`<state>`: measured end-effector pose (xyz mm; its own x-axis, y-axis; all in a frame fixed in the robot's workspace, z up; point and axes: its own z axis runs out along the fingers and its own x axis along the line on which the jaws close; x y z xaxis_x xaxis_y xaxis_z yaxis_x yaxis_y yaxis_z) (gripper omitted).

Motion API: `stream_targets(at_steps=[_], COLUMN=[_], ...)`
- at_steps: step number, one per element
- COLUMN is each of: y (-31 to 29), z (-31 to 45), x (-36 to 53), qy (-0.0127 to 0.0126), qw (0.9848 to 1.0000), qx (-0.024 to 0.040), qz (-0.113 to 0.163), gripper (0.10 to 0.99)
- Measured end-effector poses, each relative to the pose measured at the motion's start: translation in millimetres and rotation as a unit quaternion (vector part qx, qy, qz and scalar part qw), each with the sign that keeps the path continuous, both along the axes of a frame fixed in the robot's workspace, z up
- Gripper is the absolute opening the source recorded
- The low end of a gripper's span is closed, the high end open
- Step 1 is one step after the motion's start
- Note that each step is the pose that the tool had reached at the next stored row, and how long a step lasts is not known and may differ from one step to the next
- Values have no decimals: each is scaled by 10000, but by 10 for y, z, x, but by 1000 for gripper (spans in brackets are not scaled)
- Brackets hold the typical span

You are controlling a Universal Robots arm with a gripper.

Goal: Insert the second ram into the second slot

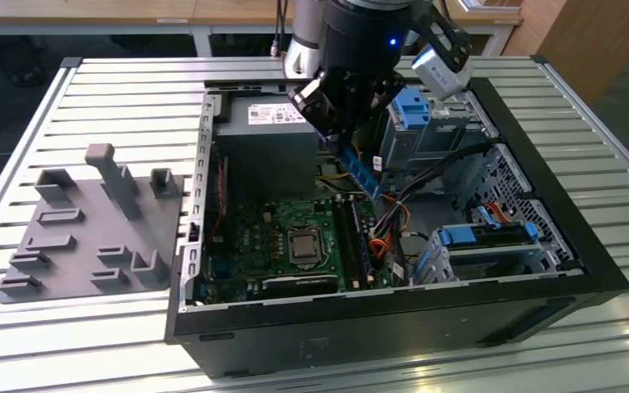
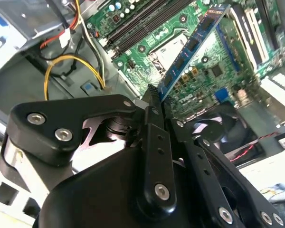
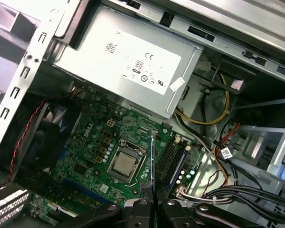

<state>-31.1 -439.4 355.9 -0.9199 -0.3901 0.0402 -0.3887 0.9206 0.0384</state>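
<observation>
Pincer [image 2: 154,100] grips second ram [image 2: 192,45] over motherboard [image 2: 230,57]; exterior view shows gray fixture [image 1: 85,233] beside case [image 1: 402,327].

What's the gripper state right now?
Gripper: closed, holding the ram.

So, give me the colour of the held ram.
The second ram is blue with black chips, clearest in the second wrist view.
</observation>
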Motion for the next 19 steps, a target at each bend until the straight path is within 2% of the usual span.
stream_targets(at_steps=[4,9,14,19], y=[0,0,0,0], z=[-16,-36,-61,-92], x=[0,0,0,0], qy=[0,0,-1,-2], qw=[9993,9969,9925,9862], qx=[0,-1,-9,-20], qz=[-361,-792,-1225,-1655], gripper=[141,141,141,141])
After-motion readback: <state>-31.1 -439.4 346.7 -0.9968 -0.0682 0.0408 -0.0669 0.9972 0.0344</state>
